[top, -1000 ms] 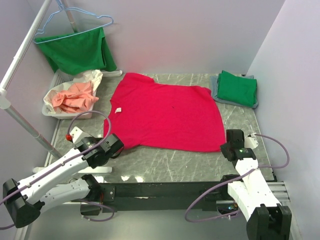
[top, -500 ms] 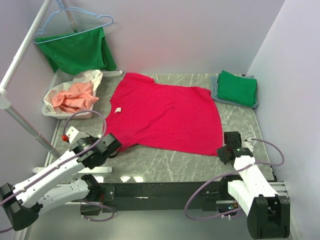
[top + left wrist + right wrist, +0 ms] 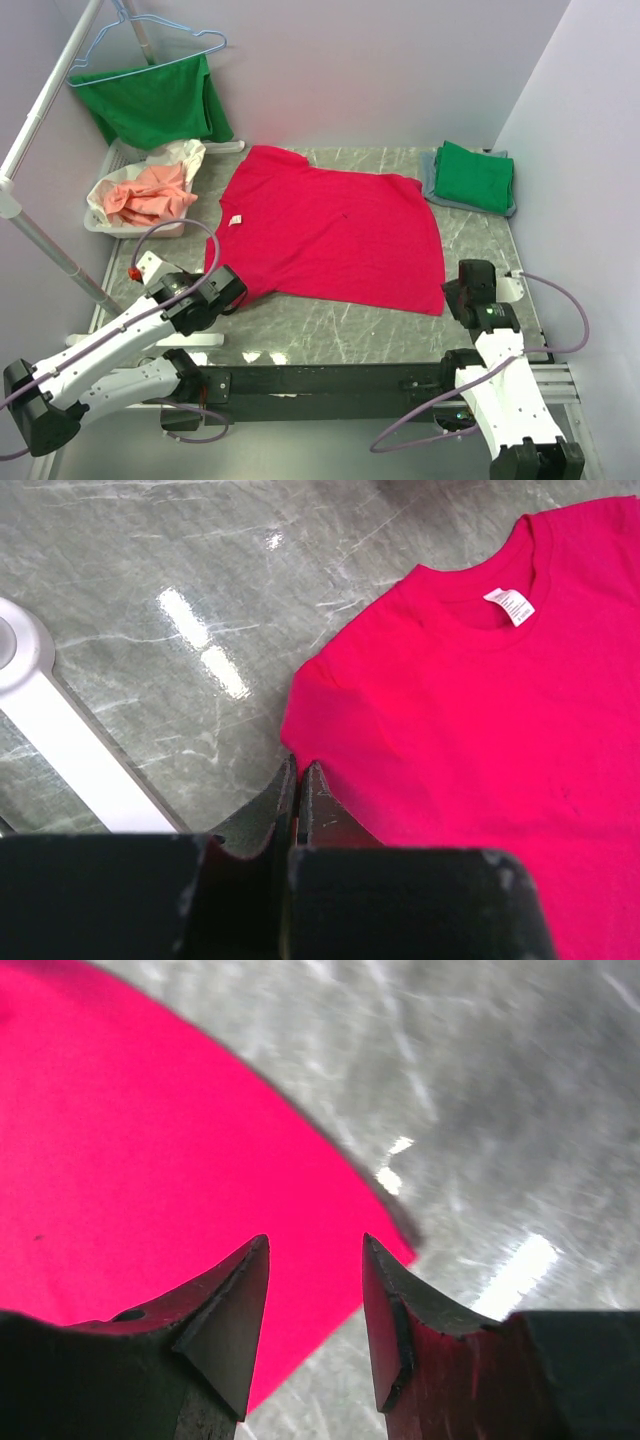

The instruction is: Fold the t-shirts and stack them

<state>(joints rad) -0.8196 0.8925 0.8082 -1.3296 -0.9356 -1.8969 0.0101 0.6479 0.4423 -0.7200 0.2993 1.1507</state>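
Left jaws clamp red t-shirt sleeve; right jaws apart over hem; basket, folded green t-shirt beyond.

A white basket of peach cloth sits at the grey marble counter's far left corner, below a blue wire hanger.

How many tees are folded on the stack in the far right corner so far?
2: a green tee on top, a grey tee under it with only its edges showing. Another could be hidden between them. The red tee lies spread flat, unfolded.
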